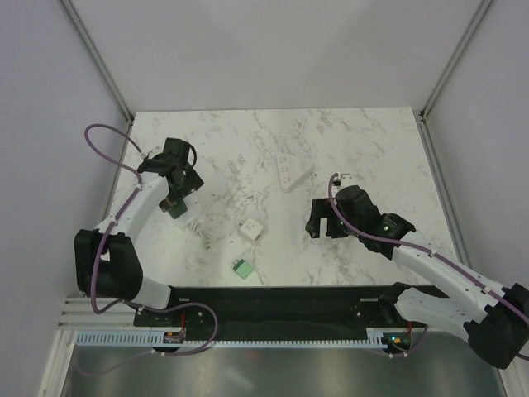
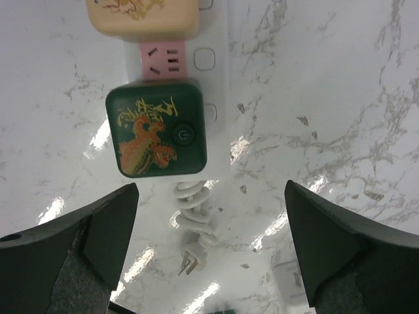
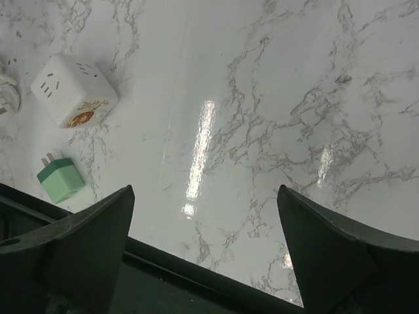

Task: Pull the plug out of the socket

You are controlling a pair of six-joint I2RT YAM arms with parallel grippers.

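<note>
The marble worktop (image 1: pixel 273 141) carries the socket (image 2: pixel 213 85), which lies just ahead of the left end effector (image 2: pixel 211 190). The fingers of that end effector are spread wide and hold nothing. The right end effector (image 3: pixel 205 193), also spread and empty, is well apart. A dark green plug (image 2: pixel 157 129) sits in the socket's near end.

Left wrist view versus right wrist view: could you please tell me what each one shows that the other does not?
Only the left wrist view shows the socket, with a dark green plug and a cream plug seated in it. Only the right wrist view fully shows a white cube adapter and a pale green plug lying loose. Both show the marble tabletop and an open gripper: the left gripper, the right gripper.
</note>
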